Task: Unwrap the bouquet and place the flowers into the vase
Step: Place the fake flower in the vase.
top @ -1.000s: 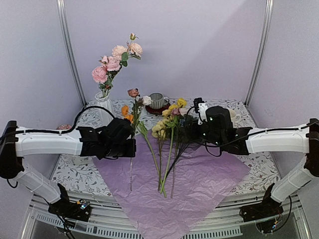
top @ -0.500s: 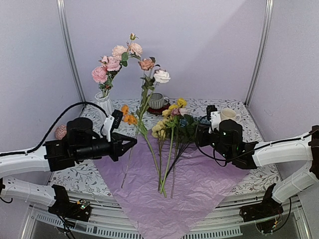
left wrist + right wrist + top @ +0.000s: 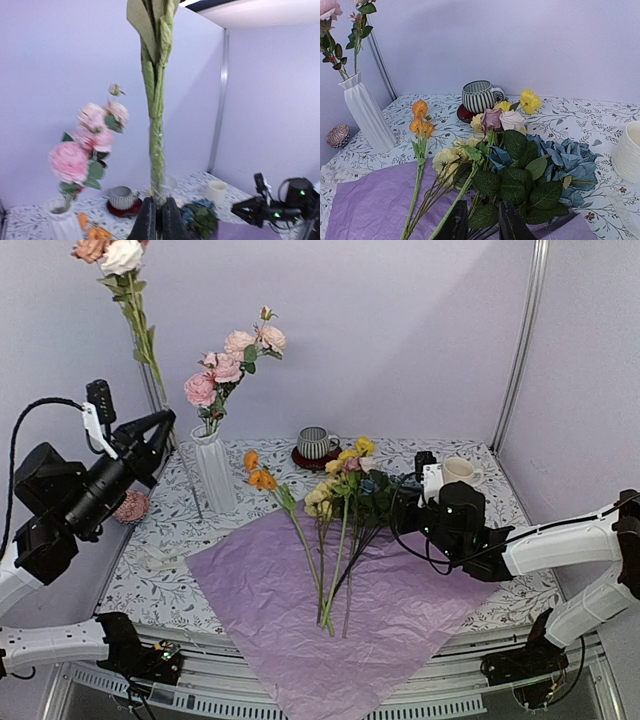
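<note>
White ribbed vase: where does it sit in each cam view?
Top external: vase left of centre, at the back of the table.
Left wrist: vase in the bottom-left corner.
Right wrist: vase at the left side.
Shared landmark: striped mug, right of the vase in all three.

Pale lilac walls point(image 3: 400, 330) close in the booth, plain and bare. Beyond my right claw point(image 3: 481, 205) a silver post point(image 3: 525, 340) runs up the far corner; another shows past the left claw point(image 3: 158, 202). Under both lies the surface point(image 3: 140, 590) — a white cloth with grey leafy vines. The light is soft and even.
</note>
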Robot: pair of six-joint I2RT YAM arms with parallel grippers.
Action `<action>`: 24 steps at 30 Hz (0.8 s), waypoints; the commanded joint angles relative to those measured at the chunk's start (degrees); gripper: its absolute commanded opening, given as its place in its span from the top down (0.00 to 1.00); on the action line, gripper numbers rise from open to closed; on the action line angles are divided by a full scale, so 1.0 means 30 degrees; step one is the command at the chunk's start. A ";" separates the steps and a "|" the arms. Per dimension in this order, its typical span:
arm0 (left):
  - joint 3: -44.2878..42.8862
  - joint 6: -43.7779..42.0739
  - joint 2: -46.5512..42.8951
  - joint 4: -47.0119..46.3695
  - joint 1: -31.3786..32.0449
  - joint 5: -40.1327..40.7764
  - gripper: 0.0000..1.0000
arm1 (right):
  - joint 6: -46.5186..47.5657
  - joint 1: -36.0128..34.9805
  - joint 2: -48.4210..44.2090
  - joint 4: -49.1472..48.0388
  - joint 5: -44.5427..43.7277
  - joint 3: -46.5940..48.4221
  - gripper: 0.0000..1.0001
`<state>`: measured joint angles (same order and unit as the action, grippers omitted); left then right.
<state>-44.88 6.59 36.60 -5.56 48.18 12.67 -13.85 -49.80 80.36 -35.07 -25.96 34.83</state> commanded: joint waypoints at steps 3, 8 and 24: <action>-0.1038 -0.3887 0.0137 -0.2057 -0.2883 0.5511 1.00 | 0.0383 0.0071 0.0554 -0.0597 0.0217 -0.0107 0.78; -0.1926 -0.3208 0.1800 -0.3011 -0.7049 0.3556 1.00 | 0.0519 0.0058 0.0726 -0.0688 0.0082 -0.0066 0.78; -0.2876 -0.1253 0.9375 -1.0202 -1.2370 0.1152 1.00 | 0.0672 0.0067 0.0379 -0.1476 0.1077 -0.0666 0.77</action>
<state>-50.59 2.24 60.55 -28.73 12.58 17.87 -11.55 -49.80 82.87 -38.13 -24.84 33.28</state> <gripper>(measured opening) 0.031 0.231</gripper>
